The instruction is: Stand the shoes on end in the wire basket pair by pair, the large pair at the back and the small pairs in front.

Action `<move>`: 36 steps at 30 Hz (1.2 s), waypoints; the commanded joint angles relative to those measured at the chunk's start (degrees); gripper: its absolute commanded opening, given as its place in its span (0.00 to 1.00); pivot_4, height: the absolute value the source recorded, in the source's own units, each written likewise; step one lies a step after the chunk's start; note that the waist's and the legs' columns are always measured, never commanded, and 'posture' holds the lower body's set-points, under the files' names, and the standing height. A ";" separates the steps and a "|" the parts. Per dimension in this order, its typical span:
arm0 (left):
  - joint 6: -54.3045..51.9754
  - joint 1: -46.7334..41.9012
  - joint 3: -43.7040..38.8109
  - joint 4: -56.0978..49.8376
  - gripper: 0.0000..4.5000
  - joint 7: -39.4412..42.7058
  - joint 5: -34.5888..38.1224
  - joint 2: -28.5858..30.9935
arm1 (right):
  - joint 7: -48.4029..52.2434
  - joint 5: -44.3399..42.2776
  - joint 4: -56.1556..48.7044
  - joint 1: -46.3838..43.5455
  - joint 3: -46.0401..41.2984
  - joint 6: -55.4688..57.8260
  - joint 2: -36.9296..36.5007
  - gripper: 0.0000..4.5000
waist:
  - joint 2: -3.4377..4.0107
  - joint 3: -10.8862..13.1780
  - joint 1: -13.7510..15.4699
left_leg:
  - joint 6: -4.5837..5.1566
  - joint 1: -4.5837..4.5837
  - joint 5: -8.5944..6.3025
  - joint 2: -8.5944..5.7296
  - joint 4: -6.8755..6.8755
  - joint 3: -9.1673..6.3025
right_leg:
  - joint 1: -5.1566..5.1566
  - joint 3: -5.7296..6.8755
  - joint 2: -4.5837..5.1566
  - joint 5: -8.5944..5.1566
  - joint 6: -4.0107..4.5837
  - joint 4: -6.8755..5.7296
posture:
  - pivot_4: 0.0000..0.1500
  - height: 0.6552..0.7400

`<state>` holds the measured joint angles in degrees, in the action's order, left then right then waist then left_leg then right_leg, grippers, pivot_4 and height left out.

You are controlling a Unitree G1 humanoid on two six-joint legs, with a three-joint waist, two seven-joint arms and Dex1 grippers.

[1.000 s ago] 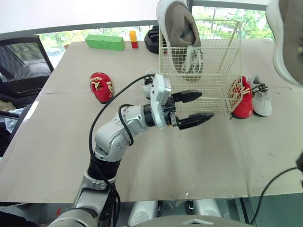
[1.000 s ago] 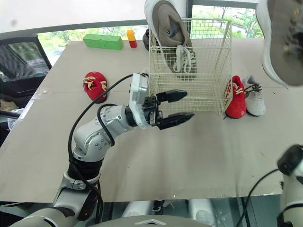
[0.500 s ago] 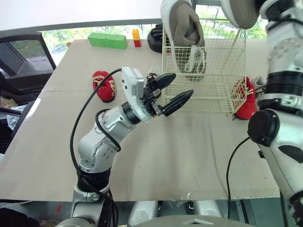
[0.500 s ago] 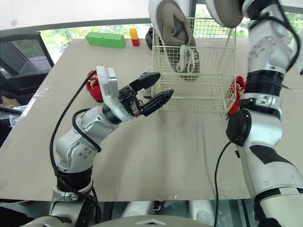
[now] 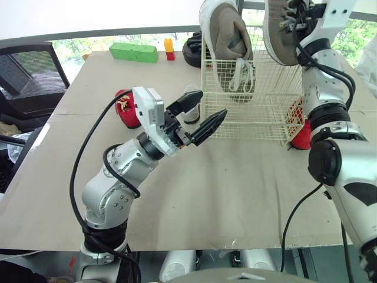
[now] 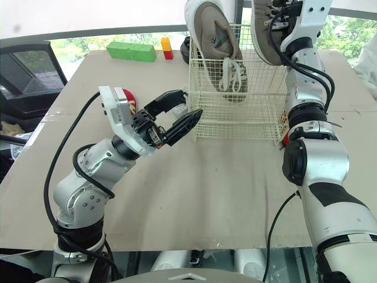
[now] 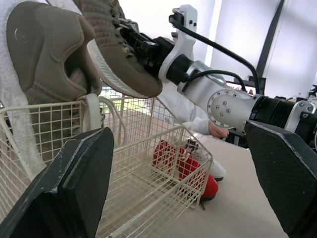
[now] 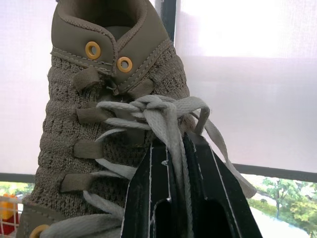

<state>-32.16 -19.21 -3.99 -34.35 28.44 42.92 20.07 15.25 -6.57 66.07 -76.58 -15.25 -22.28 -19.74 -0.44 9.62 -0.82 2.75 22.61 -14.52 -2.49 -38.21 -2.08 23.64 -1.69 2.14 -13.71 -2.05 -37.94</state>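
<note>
We see the wire basket (image 5: 259,107) on the table (image 5: 235,177) with one large tan shoe (image 5: 227,35) in it, standing on end at its left side and rising above the rim. Our right gripper (image 8: 173,148) is pinched tight on the laces of the second tan shoe (image 5: 278,32), which it holds above the basket's right side. Our left gripper (image 5: 209,105), fingers spread and empty, hovers near the basket's front left corner. One red shoe (image 5: 302,134) lies just beside the basket's right wall, and another red shoe (image 5: 125,112) lies well apart to the left.

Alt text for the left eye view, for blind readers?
The right gripper holds a tan shoe over the wire basket, where its mate stands on end. The left gripper hovers open before the basket, a red shoe left of it.
</note>
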 commanded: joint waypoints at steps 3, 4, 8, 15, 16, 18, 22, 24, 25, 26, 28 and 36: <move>1.13 0.12 -0.33 -1.86 1.00 0.16 0.98 0.32 | 6.47 -4.47 -3.28 0.77 -1.79 5.76 -1.54 0.01 | 0.00 0.00 -0.02 | 0.00 0.00 0.00 0.01 0.00 0.00 | 0.01 0.00 0.00 0.00 0.00 0.00 | 1.00 1.00; 1.25 0.28 -0.31 -1.78 1.00 0.36 1.00 0.31 | 8.46 -6.26 -6.64 0.89 -2.32 8.24 -2.26 0.01 | 0.01 0.01 -0.02 | 0.00 0.01 0.00 0.01 0.00 0.00 | 0.01 0.00 0.00 0.00 0.00 0.00 | 1.00 1.00; 1.60 0.89 -0.59 -1.43 1.00 1.16 1.27 0.51 | 11.54 -13.06 -24.64 3.91 -3.44 23.27 -5.53 0.01 | 0.05 0.04 0.05 | 0.01 0.15 -0.01 0.02 0.02 -0.07 | 0.09 0.06 0.03 0.00 0.00 0.05 | 1.00 1.00; 1.74 0.43 -0.77 1.36 1.00 4.69 2.95 1.13 | 4.20 -29.79 -62.64 15.25 -10.98 62.96 -18.42 0.01 | 0.13 0.08 1.60 | -0.01 1.39 0.01 0.00 -0.09 -0.20 | 1.31 0.20 0.10 0.02 -0.02 -0.09 | 1.00 1.00; 1.74 0.30 -0.71 1.88 1.00 5.18 3.10 1.21 | 3.70 -32.04 -66.72 17.24 -11.78 67.99 -20.66 0.01 | 0.13 0.08 1.70 | -0.01 1.43 0.01 0.02 -0.04 -0.23 | 1.32 0.24 0.10 0.01 -0.02 -0.02 | 1.00 1.00; 1.73 0.03 -0.50 2.63 1.00 6.26 3.37 1.37 | 2.83 -36.37 -72.87 20.23 -13.58 76.97 -24.66 0.01 | 0.14 0.07 1.66 | 0.01 1.48 0.00 0.03 -0.03 -0.22 | 1.34 0.27 0.10 0.01 -0.02 0.05 | 1.00 1.00; 1.59 -0.64 -0.19 4.01 1.00 8.13 4.03 1.40 | 4.37 -47.59 -80.00 26.04 -20.13 96.06 -33.50 0.01 | 0.14 0.08 1.25 | 0.29 1.32 -0.15 0.04 -0.07 0.01 | 1.26 0.07 0.09 0.01 -0.02 -0.05 | 1.00 1.00; 1.53 -1.16 0.01 4.85 1.00 8.96 4.11 1.27 | 7.53 -52.74 -81.12 30.84 -25.57 104.66 -38.25 0.01 | 0.14 0.08 1.57 | 0.33 1.19 -0.17 0.08 -0.10 0.02 | 1.11 0.11 0.05 0.01 -0.01 -0.04 | 1.00 1.00; 1.53 -1.39 0.12 5.25 1.00 9.32 4.10 1.17 | 9.37 -54.65 -81.70 33.72 -28.29 107.25 -40.06 0.01 | 0.13 0.07 1.68 | 0.34 1.18 -0.17 0.08 -0.11 0.00 | 1.09 0.13 0.05 0.01 -0.01 -0.04 | 1.00 1.00; 1.51 -1.52 0.20 5.46 1.00 9.52 4.10 1.10 | 10.49 -55.89 -82.13 35.69 -30.07 108.58 -41.21 0.01 | 0.13 0.07 1.79 | 0.35 1.17 -0.18 0.08 -0.13 -0.04 | 1.02 0.18 0.04 0.01 -0.01 -0.02 | 1.00 1.00; 1.74 -1.98 0.81 6.42 1.00 10.32 3.72 0.70 | 15.92 -58.18 -81.61 43.76 -38.02 111.98 -43.05 0.01 | 0.11 0.07 1.85 | 0.42 1.19 -0.21 0.08 -0.17 0.01 | 0.98 0.15 0.04 0.01 -0.02 0.02 | 1.00 1.00; 1.72 -1.80 0.92 7.25 1.00 11.64 3.85 0.90 | 43.73 -61.32 -84.81 78.08 -55.94 113.52 -50.64 0.01 | 0.17 0.04 1.46 | 0.58 1.02 -0.30 0.10 -0.26 0.20 | 0.82 0.03 -0.05 0.07 -0.17 0.02 | 1.00 1.00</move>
<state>-31.54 -20.75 -2.27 -26.00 39.23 45.77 20.72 51.16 -65.89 -16.10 -0.82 -66.97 92.11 -67.87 -0.27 9.66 0.64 3.33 23.59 -14.82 -2.38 -38.47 -1.84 24.45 -1.67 2.07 -13.64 -2.22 -37.94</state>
